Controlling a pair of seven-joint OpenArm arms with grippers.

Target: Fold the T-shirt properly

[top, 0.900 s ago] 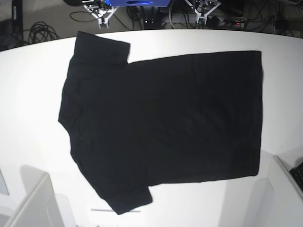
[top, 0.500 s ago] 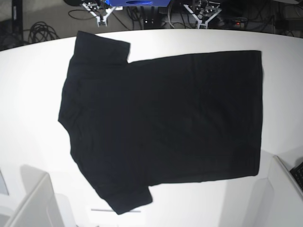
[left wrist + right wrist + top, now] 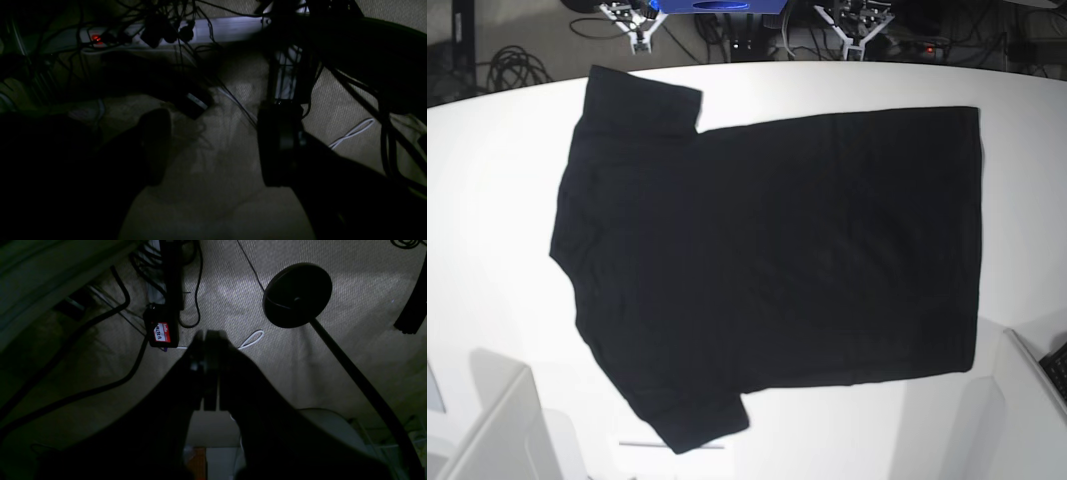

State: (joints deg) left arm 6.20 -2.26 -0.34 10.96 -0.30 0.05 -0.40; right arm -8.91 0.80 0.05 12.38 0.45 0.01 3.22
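The black T-shirt (image 3: 772, 265) lies spread flat on the white table (image 3: 487, 200), collar end to the left and hem to the right. One sleeve points to the far left corner, the other to the near edge. No print shows. My left gripper (image 3: 217, 146) is open, its fingers (image 3: 155, 146) wide apart over the carpet beyond the table; it shows at the far edge in the base view (image 3: 855, 28). My right gripper (image 3: 208, 370) is shut and empty, also over the floor, at the far edge in the base view (image 3: 639, 28). Both are well away from the shirt.
White box-like pieces stand at the near left (image 3: 497, 430) and near right (image 3: 1027, 390) corners. Behind the table the floor holds a power strip (image 3: 96, 38), many cables, a round black stand base (image 3: 297, 295) and a labelled black device (image 3: 162, 331).
The shirt has not moved. The two grippers at the table's far edge have shifted only slightly.
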